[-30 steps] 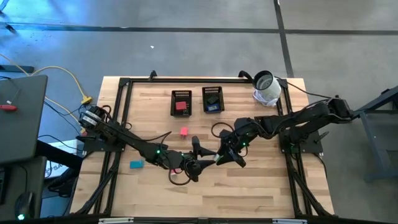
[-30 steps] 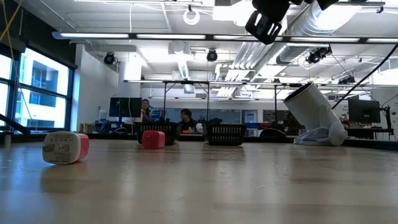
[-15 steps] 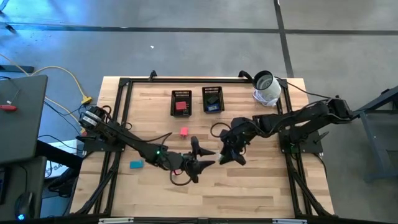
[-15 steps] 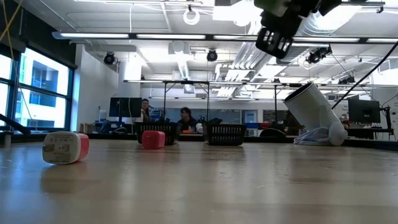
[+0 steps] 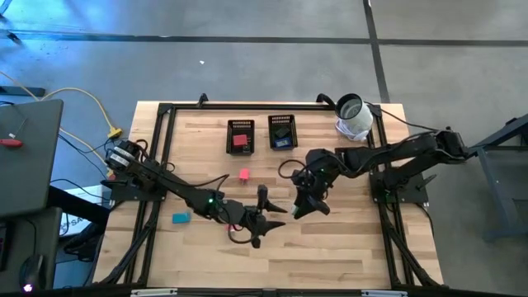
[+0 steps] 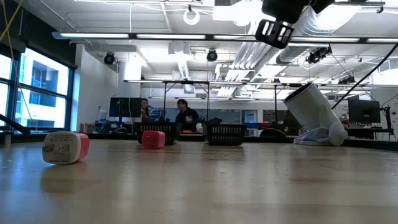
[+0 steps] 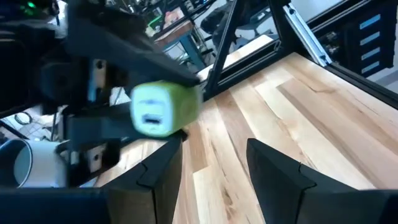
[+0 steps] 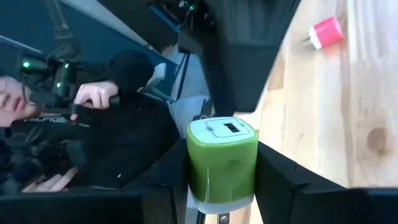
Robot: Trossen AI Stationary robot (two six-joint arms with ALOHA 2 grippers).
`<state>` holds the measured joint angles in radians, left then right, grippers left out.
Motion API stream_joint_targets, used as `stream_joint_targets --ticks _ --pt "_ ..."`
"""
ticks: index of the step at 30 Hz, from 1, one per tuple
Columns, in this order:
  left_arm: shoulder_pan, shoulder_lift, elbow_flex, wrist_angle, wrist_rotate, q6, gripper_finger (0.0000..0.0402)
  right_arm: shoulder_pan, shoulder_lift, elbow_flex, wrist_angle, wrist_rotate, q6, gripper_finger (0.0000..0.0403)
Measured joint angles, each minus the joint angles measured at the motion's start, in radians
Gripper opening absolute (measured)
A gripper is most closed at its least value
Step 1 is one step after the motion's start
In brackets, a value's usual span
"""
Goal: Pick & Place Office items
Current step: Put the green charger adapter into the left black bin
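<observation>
The right gripper (image 8: 222,205) hangs above the middle of the worktop (image 5: 346,247), its fingers clamped on a green charger block (image 8: 222,155), lifted probably for carrying to a mesh tray (image 5: 282,132). The left gripper (image 7: 211,165) waits nearby with fingers spread, holding nothing.

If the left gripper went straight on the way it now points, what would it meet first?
Probably the green charger block held in the right gripper, which hangs just ahead of the open left gripper. How far apart they sit is unclear; otherwise only bare table lies beyond.
</observation>
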<state>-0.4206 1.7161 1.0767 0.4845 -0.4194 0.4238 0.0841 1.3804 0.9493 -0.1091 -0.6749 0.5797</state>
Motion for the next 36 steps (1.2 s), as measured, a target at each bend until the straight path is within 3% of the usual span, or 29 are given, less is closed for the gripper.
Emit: stream_joint_targets --ticks 7,26,36 --pt "0.017 0.0 0.0 0.051 0.004 0.036 0.0171 0.014 0.022 0.001 -0.021 -0.01 0.006 0.0125" --pt "0.086 0.0 0.0 0.102 0.321 -0.124 0.0171 0.005 0.073 0.0 0.075 -0.115 0.03 0.0125" --pt "0.098 -0.004 0.0 0.096 0.361 -0.168 0.0171 -0.006 0.152 0.046 0.13 -0.222 0.078 0.0125"
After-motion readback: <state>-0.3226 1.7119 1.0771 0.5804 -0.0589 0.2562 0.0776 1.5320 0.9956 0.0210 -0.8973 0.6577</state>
